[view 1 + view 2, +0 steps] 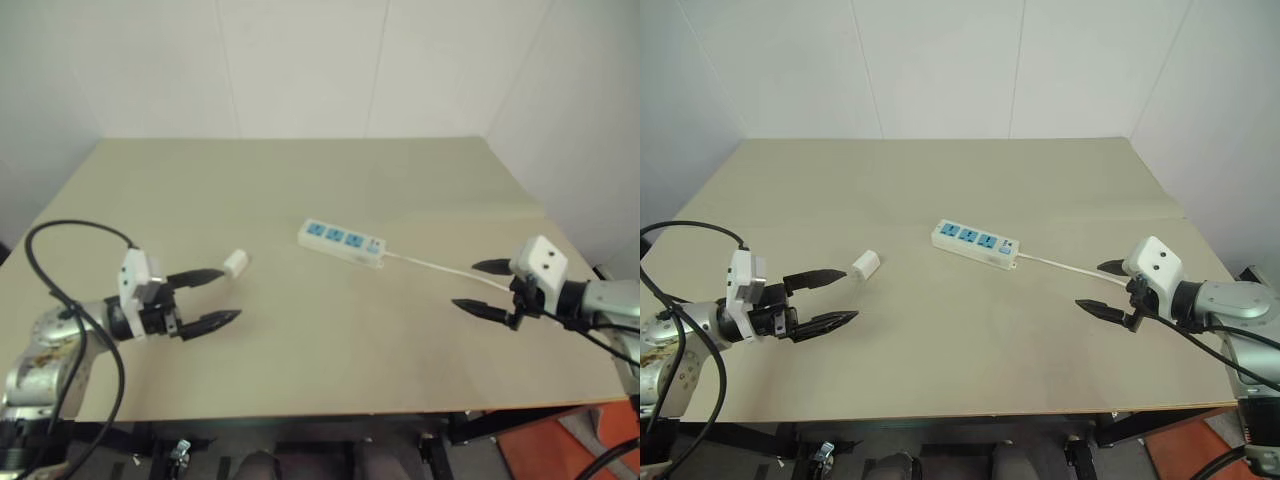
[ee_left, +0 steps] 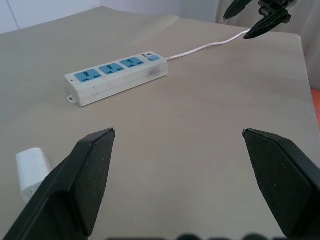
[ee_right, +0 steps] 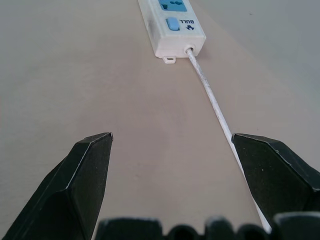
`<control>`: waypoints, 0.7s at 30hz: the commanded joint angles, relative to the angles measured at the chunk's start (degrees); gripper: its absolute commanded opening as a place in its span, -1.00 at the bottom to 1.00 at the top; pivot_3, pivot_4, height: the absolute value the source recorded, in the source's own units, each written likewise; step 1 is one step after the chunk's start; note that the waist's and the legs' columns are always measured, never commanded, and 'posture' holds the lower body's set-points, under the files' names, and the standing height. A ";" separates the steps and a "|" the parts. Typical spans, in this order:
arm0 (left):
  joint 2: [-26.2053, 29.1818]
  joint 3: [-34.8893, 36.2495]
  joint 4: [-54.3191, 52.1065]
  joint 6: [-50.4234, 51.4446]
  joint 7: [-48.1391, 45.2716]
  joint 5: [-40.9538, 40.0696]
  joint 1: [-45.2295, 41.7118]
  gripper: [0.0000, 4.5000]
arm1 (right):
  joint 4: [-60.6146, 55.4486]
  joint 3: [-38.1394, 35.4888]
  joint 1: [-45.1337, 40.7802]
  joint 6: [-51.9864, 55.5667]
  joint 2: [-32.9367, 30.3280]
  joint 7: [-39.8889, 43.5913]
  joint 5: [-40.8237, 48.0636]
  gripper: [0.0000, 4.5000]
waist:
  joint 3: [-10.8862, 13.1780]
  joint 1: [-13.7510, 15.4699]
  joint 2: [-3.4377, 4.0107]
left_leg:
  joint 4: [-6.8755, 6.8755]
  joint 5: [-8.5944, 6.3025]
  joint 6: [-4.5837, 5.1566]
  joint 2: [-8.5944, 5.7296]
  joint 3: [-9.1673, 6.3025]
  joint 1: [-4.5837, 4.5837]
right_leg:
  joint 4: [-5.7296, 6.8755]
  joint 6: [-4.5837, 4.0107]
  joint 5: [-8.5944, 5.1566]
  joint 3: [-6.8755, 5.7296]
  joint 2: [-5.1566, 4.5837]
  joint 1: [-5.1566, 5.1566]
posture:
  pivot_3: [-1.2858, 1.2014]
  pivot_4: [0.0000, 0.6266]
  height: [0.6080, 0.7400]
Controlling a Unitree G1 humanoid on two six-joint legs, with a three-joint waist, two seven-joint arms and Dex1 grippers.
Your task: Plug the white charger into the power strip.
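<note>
The white charger (image 1: 235,263) lies on the tan table (image 1: 300,190), a short way past the upper fingertip of my left gripper (image 1: 227,296). That gripper stands open at the table's left, empty, pointing right. The power strip (image 1: 342,242) rests near the table's middle with three blue socket faces up; its thin white cord (image 1: 440,267) runs right. My right gripper (image 1: 470,287) is open and empty at the right, above the cord, pointing left at the strip's cord end (image 3: 172,35). In the left wrist view the charger (image 2: 32,171) sits beside one finger.
White walls close the table's far side and right side. The table's front edge (image 1: 330,408) runs just before both arms. A black cable (image 1: 70,290) loops over my left arm. An orange-red patch of floor (image 1: 560,450) shows at the lower right.
</note>
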 commanded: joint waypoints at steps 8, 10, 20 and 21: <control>-0.57 -0.26 0.66 -1.31 0.28 0.13 -3.73 0.98 | -2.05 -1.09 0.62 -0.86 -0.58 0.97 0.61 1.00 | 0.00 0.04 0.00 | 0.00 0.00 0.00 -0.01 0.00 -0.01 | 0.00 0.00 0.00 0.00 0.00 0.00 | 0.03 -0.52 1.00; -0.86 -0.58 1.24 -1.64 0.08 0.42 -4.41 0.98 | -2.47 -1.33 1.00 -0.84 -0.60 0.92 0.64 1.00 | 0.00 0.03 0.00 | 0.00 0.00 0.00 -0.01 0.00 -0.01 | 0.00 0.00 0.00 0.00 0.00 0.00 | 0.03 -0.52 1.00; -1.07 -1.61 2.65 -2.00 -0.50 0.76 -6.53 0.98 | -4.41 -1.96 2.55 0.05 -0.17 -0.55 1.08 1.00 | 0.00 -0.01 0.00 | 0.00 0.00 0.00 0.00 0.00 0.00 | 0.01 0.00 0.00 0.00 0.01 0.00 | 0.03 -0.52 1.00; -1.07 -1.75 2.99 -2.02 -0.65 0.86 -6.83 0.98 | -4.66 -2.04 2.83 0.12 -0.18 -0.56 1.19 1.00 | 0.00 0.00 0.00 | 0.00 0.00 0.00 0.00 0.00 0.00 | 0.01 0.00 0.00 0.00 0.01 0.00 | 0.03 -0.52 1.00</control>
